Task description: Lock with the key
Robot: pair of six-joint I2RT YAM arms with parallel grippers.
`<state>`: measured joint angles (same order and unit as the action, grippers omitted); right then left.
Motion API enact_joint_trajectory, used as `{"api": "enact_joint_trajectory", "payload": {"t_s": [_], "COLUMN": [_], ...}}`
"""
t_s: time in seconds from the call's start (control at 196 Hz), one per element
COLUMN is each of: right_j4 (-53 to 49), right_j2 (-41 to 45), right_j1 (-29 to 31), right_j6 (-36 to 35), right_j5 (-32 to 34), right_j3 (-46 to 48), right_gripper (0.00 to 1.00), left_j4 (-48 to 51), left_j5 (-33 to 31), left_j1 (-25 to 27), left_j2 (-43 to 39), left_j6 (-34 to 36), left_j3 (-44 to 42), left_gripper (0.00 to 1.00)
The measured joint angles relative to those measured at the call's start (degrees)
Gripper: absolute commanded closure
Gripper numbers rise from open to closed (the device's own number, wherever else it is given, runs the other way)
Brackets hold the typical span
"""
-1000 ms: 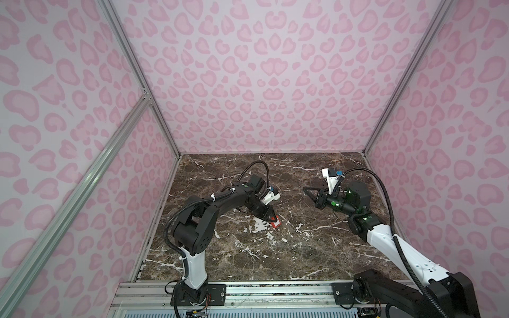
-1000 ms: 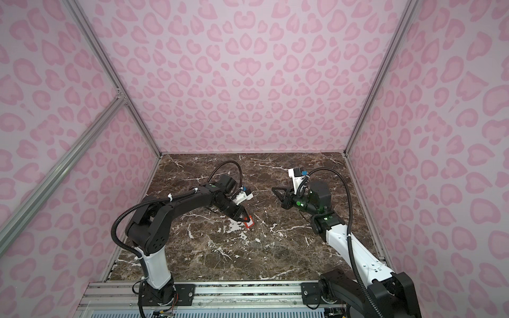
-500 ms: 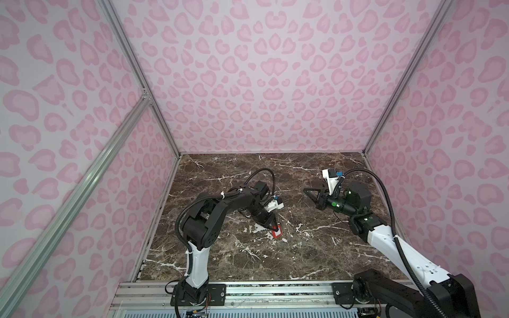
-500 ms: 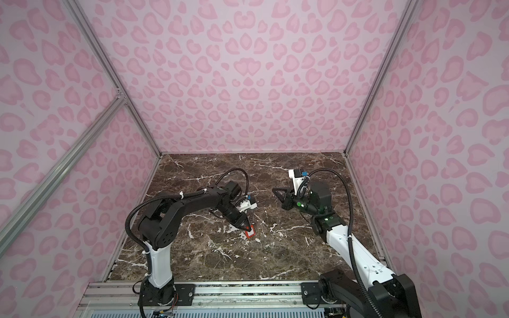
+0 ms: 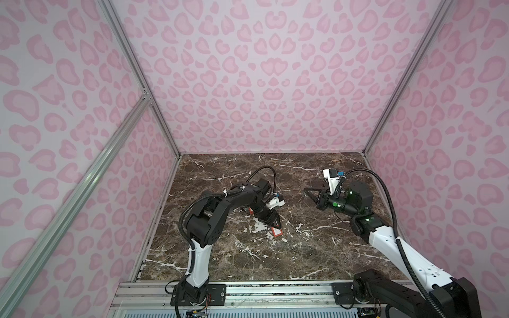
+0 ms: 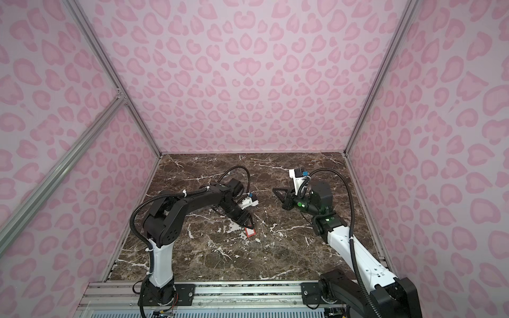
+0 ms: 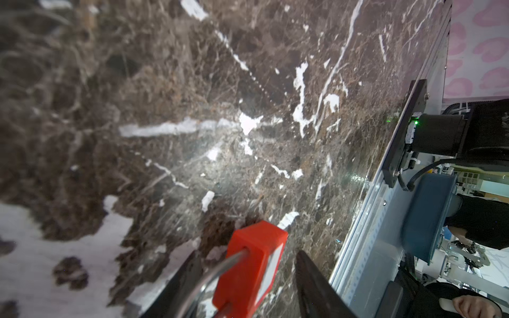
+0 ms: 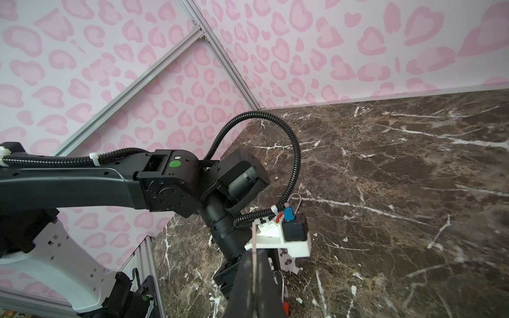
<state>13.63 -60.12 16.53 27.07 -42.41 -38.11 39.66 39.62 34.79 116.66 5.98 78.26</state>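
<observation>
The padlock [image 7: 249, 264] is cut off in the left wrist view; left gripper [image 7: 248, 254] parted astride it, right gripper [image 8: 254, 254] clamped on a thin key [image 8: 254, 239]

No text, brand, number or sign can be read in any view. A white label [image 7: 271, 263] is seen on the side of the red padlock [image 7: 248, 256], but its print is too blurred to be made out. A plain green dot sticker [image 5: 335, 204] is carried on the right arm [image 5: 385, 239] and another [image 8: 174, 164] on the left arm [image 8: 68, 187]; these are unlettered marks.
</observation>
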Motion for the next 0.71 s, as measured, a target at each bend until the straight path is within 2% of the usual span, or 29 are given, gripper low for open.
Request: {"api": "enact_joint_trajectory", "payload": {"t_s": [0.714], "right_j4": [-0.3], "right_j2": [3.5], "right_j1": [0.0], "right_j6": [0.9], "right_j5": [1.9], "right_j3": [2.7], "right_gripper": [1.00], "left_j4": [-0.9], "left_j5": [-0.1], "left_j1": [-0.1], "left_j2": [0.5], "left_j6": [-2.5], "left_j3": [3.1], "left_gripper": [0.43]}}
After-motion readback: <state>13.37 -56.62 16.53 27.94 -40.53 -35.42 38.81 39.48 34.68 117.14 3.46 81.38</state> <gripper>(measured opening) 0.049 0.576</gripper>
